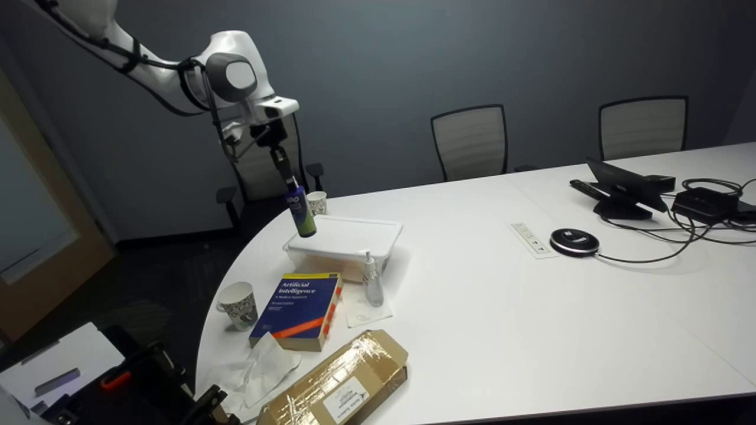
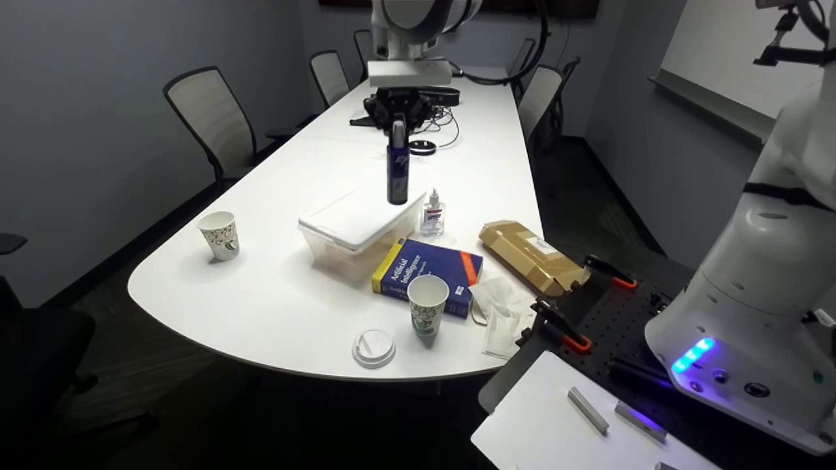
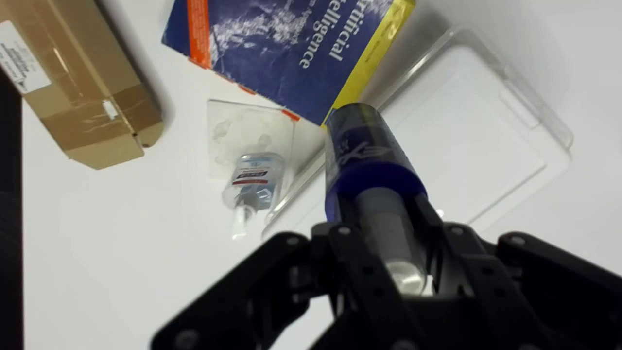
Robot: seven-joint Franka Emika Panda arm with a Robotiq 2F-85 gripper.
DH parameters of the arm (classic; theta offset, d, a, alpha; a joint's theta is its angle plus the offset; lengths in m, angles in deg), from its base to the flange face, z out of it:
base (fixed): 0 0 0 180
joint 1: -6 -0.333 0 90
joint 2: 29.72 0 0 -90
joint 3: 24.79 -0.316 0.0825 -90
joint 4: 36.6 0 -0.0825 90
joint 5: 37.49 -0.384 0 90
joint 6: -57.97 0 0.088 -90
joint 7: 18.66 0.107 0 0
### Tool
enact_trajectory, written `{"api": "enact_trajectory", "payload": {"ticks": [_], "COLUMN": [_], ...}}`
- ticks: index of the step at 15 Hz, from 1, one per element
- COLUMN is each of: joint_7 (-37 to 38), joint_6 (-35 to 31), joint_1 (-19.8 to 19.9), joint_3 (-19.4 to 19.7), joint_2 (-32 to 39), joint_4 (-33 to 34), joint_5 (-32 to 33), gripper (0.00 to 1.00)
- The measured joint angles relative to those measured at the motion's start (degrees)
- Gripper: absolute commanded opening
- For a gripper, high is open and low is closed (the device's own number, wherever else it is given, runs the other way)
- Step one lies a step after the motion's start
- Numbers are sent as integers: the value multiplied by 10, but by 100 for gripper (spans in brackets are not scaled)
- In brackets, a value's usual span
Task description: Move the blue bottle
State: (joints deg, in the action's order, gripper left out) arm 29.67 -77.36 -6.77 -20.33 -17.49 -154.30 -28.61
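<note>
Hanging in the air above the white surface point(image 1: 472, 319), the blue bottle point(image 1: 302, 213) leans a little, gripped by its greyish top in the end effector point(image 3: 384, 207), whose fingers sit against both sides of the cap with only the cap's width left between them. Its base points down toward the white lid point(image 1: 354, 233) of a clear plastic box point(image 2: 333, 254) — though I can't tell exactly which part of the lid lies beneath. Just beside that box a thick blue book point(image 1: 304, 304) lies flat, cover up, its yellow strip nearest the box. A bottle of hand sanitizer point(image 2: 433, 219) stands upright on a thin pale sheet point(image 1: 357, 317), next to both. One paper cup point(image 2: 428, 307) stands near the book, with a cup lid point(image 2: 374, 346) lying flat close to it, and another paper cup point(image 2: 221, 236) stands on the box's other side, away from the book. By the book's orange-banded end I see a crumpled tissue point(image 2: 501, 300) and, a little apart from the book, a long cardboard box point(image 2: 522, 254) with shiny tape along it. Well apart from all this, farther along the surface, sit a round black disc point(image 1: 574, 242) and a dark, tilted screen point(image 1: 627, 184).
</note>
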Motion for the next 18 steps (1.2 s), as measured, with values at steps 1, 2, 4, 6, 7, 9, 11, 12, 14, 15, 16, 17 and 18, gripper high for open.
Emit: {"api": "enact_trajectory", "payload": {"ticks": [1, 2, 4, 6, 7, 9, 11, 12, 14, 15, 16, 17, 18], "joint_7": [-6, -11, -20, -25, -31, -39, -45, -51, -67, -78, -91, -106, -120], "joint_6": [0, 0, -7, -21, -31, -50, -64, -71, -90, -104, -116, -130, -143], "joint_1": [22, 41, 76, 107, 121, 146, 166, 175, 191, 199, 206, 213, 219], "joint_3": [2, 6, 17, 31, 37, 51, 63, 68, 77, 80, 82, 83, 83], "joint_2": [-11, -19, -30, -34, -34, -34, -33, -31, -21, -12, -1, 13, 27], "joint_4": [-8, -15, -32, -48, -56, -68, -77, -80, -85, -87, -89, -90, -89], "joint_5": [0, 0, 0, 0, 0, 0, 0, -1, -8, -16, -27, -42, -57], "gripper": [8, 8, 8, 8, 8, 8, 8, 8, 8, 8, 8, 8, 8]}}
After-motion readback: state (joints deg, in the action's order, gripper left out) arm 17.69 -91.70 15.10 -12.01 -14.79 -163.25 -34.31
